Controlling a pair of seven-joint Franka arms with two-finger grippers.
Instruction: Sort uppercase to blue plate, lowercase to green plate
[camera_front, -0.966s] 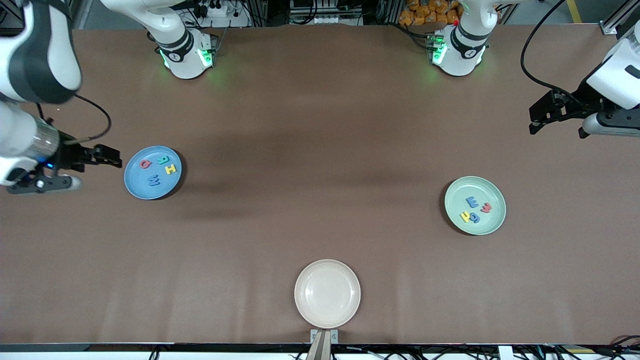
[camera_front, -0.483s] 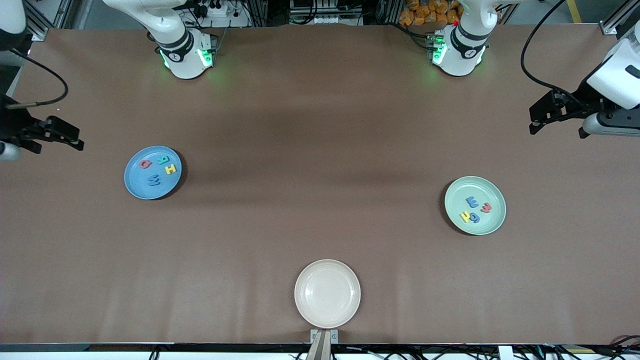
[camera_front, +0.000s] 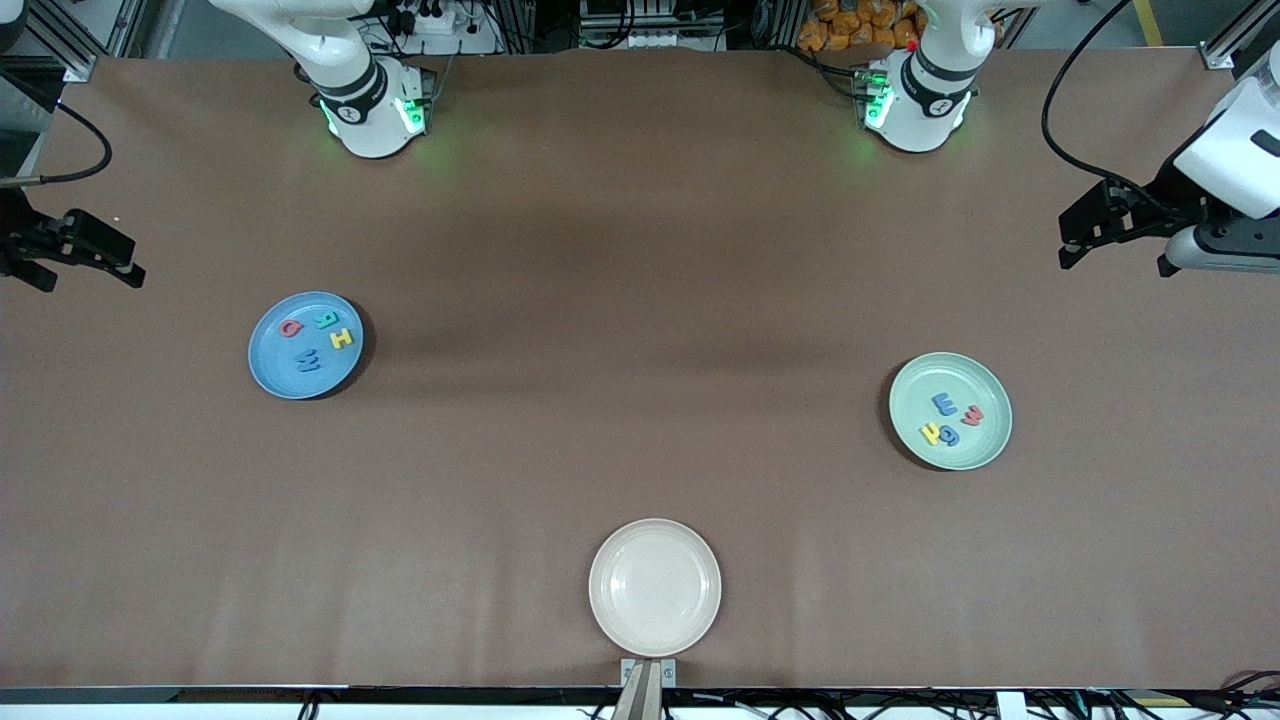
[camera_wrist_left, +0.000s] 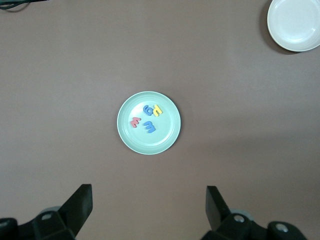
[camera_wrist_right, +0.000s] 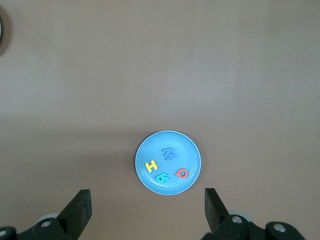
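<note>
Brown table (camera_front: 640, 300) spreads below both claws: left gripper (camera_wrist_left: 149, 212) released above green plate (camera_wrist_left: 125, 135); right gripper (camera_wrist_right: 148, 212) released above blue plate (camera_wrist_right: 192, 150).

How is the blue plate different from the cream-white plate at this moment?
The blue plate holds four foam letters; the cream-white plate holds nothing. The blue plate lies toward the right arm's end of the table, while the cream-white plate sits mid-table, nearer to the front camera. Their colours differ: sky blue against cream. Both are round, shallow and look about equal in size.
</note>
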